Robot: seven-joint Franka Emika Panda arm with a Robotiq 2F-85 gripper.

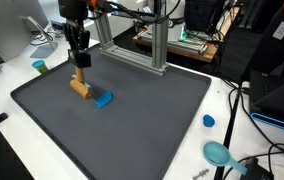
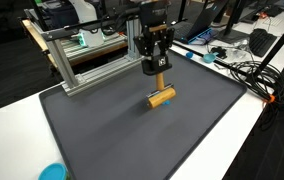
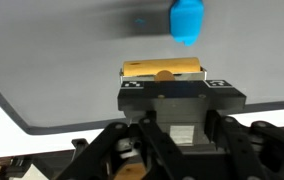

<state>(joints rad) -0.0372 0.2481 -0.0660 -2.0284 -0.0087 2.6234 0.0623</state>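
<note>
My gripper (image 1: 79, 60) (image 2: 160, 66) hangs over the far part of a dark grey mat (image 1: 132, 120) (image 2: 132, 135). It is shut on the upright handle of a wooden roller whose head hangs above the mat. A flattened piece of bright blue dough (image 1: 103, 99) lies on the mat near the roller's head. In the wrist view the roller's head (image 3: 162, 69) lies just beyond the gripper body, with the blue dough (image 3: 188, 20) further off. The fingertips are hidden in the wrist view.
An aluminium frame (image 1: 132, 45) (image 2: 82, 55) stands along the mat's far edge. A teal cup (image 1: 40, 67), a small blue cap (image 1: 208, 121) and a blue scoop-like item (image 1: 217, 152) lie on the white table. Cables and monitors surround it.
</note>
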